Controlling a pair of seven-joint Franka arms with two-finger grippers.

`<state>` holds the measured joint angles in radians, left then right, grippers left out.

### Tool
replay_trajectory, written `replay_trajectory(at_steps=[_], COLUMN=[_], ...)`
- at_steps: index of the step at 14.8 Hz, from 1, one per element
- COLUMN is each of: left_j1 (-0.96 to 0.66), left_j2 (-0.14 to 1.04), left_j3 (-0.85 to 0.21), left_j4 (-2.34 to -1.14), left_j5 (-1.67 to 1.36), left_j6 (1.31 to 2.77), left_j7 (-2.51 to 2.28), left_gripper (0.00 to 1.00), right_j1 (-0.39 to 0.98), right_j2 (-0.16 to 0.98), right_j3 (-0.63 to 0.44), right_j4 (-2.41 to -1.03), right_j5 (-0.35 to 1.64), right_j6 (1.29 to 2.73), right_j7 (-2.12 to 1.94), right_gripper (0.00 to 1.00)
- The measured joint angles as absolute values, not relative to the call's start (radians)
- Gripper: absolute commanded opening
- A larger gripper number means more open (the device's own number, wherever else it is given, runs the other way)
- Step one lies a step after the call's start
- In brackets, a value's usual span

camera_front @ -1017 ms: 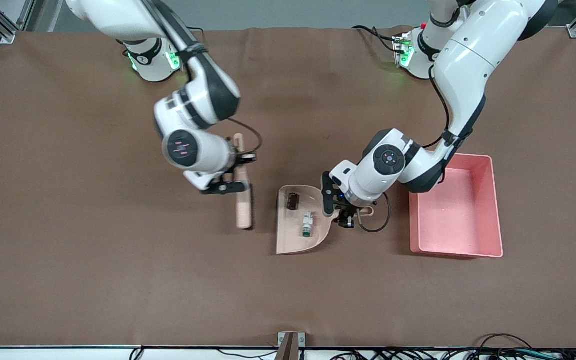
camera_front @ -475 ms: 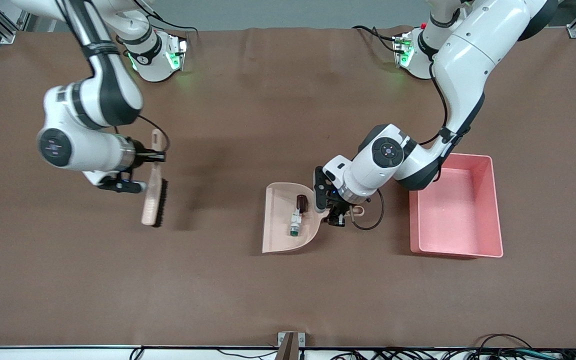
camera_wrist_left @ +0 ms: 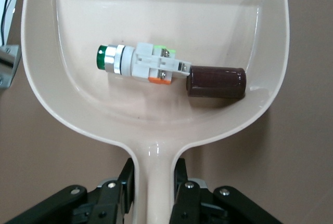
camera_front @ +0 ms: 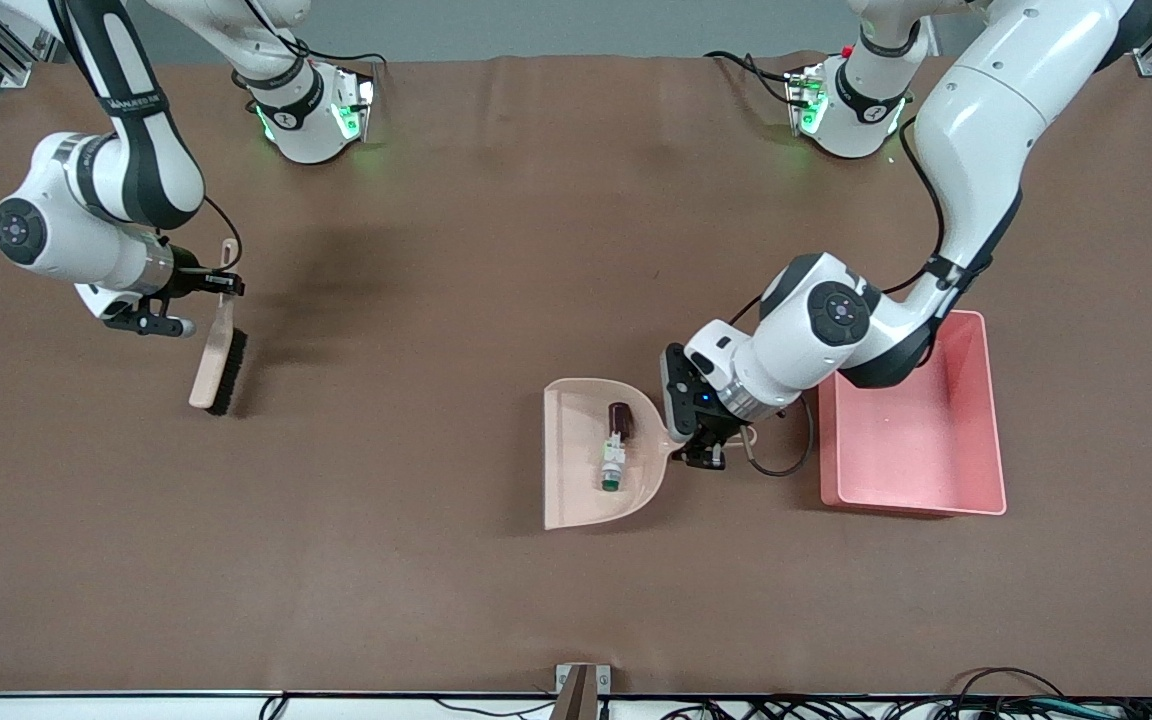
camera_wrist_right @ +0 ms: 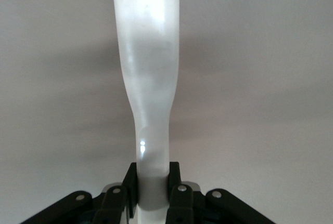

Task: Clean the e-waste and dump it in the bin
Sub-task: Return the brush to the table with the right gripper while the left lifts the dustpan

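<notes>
The e-waste (camera_front: 614, 462), white-grey with green and orange bits and a dark cylinder at one end, lies in the beige dustpan (camera_front: 574, 475) near the table's middle. My left gripper (camera_front: 714, 446) is shut on the dustpan's handle, between the pan and the pink bin (camera_front: 911, 430). In the left wrist view the e-waste (camera_wrist_left: 143, 65) rests against the dustpan's (camera_wrist_left: 156, 11) back wall, with the left gripper (camera_wrist_left: 154, 182) clamped on the handle. My right gripper (camera_front: 225, 285) is shut on the handle of a beige brush (camera_front: 213, 362) with black bristles, over the right arm's end of the table. The right wrist view shows that handle (camera_wrist_right: 148, 78) in the right gripper (camera_wrist_right: 152, 182).
The brown table cover (camera_front: 386, 560) spreads all round. The bin stands toward the left arm's end, a short gap from the dustpan's handle. A clamp (camera_front: 581, 685) and cables sit at the table edge nearest the camera.
My right arm has swung the brush away from the dustpan to its own end of the table. My left gripper has shifted and turned the dustpan; the e-waste slid to the pan's back.
</notes>
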<state>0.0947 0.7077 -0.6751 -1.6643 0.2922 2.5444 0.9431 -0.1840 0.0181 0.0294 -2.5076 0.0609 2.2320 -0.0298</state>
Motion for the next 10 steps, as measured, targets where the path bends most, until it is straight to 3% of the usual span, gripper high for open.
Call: replay_trajectory(at_steps=[3,7,8,10], left_j1=[0.174,0.312,0.34,0.388], left_j2=[0.694,0.681,0.681,0.678], left_j3=[-0.72,-0.786,-0.79,-0.792], left_j4=[-1.655,-1.654,-1.653,-1.639], left_j5=[0.292,0.292,0.288,0.238], left_j6=[2.485,2.433,2.424,2.393], left_j7=[0.943,0.962,0.974,1.015], left_gripper=[0.0,0.0,0.0,0.0], right_j1=[-0.18,-0.171,-0.171,-0.171], right_j2=[0.052,0.066,0.07,0.076], right_j3=[0.044,0.053,0.053,0.053], right_j4=[-2.536,-2.535,-2.535,-2.532], right_j5=[0.056,0.038,0.037,0.036], right_j6=[2.261,2.267,2.267,2.269], right_j7=[-0.03,-0.03,-0.03,-0.03], right_gripper=[0.02,0.6,0.65,0.66])
